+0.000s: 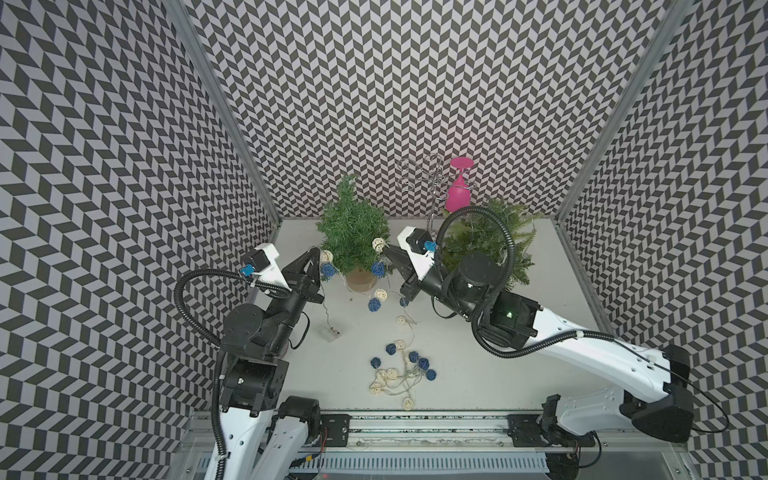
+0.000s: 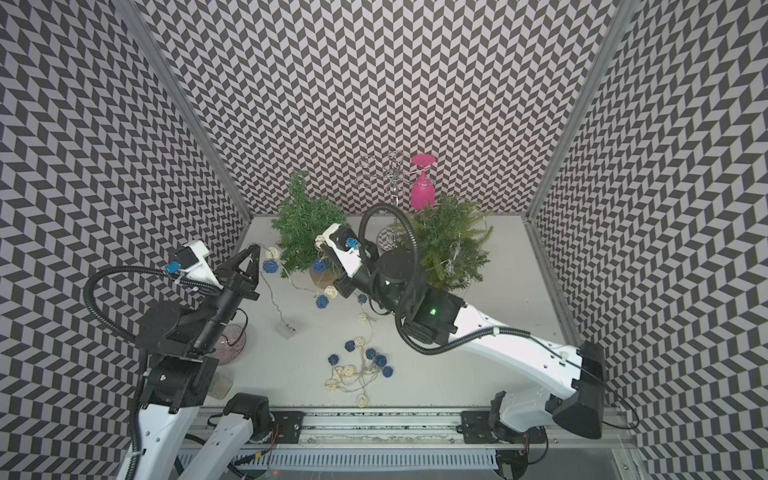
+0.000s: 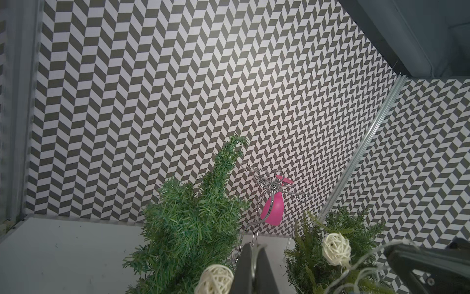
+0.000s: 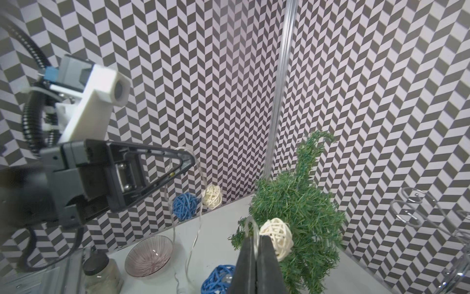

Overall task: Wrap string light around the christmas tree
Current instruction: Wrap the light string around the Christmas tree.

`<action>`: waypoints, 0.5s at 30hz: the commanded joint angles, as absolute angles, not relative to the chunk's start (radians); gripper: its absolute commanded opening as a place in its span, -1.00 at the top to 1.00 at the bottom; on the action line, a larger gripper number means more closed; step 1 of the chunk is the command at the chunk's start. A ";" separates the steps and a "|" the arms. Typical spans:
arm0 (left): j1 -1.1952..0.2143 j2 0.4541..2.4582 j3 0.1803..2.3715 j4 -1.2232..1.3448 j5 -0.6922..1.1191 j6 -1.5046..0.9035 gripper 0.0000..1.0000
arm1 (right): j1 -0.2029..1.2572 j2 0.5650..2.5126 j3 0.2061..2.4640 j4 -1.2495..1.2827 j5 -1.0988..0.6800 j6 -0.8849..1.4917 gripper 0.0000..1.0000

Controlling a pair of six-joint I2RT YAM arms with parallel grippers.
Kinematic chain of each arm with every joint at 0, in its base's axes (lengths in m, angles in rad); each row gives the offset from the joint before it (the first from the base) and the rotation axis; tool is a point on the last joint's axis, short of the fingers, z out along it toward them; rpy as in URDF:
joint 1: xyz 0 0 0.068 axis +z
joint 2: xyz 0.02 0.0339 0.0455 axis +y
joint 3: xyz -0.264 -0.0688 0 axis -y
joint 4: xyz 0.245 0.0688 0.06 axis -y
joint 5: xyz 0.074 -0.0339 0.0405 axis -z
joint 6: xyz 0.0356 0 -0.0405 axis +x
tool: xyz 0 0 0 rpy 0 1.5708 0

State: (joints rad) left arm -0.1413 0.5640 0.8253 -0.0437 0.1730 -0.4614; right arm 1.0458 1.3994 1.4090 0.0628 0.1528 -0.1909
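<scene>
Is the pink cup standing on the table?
No, the pink cup hangs upside down from the wire rack, with its foot at the top.

A pink glass (image 1: 457, 195) hangs on a wire rack (image 1: 434, 179) near a fern (image 1: 478, 237).

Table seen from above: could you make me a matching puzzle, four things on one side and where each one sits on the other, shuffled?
Things:
1. christmas tree
2. pink glass
3. loose end of the string light
4. bowl

Places:
A. hanging upside down on the wire rack
B. half hidden under the left arm
C. heaped on the front of the table
D. standing in a pot between the left end effector and the right end effector

Pairs: 1-D, 2-A, 3-C, 4-B.
</scene>
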 commanded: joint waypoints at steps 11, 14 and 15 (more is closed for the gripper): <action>-0.113 0.686 0.967 0.103 0.156 -0.439 1.00 | 0.833 1.653 1.874 -0.080 -0.019 -0.197 1.00; -0.092 0.747 1.010 0.122 0.212 -0.437 1.00 | 0.800 1.705 1.958 -0.087 -0.048 -0.181 1.00; -0.077 0.761 1.013 0.136 0.232 -0.451 1.00 | 0.788 1.717 1.978 -0.083 -0.058 -0.171 1.00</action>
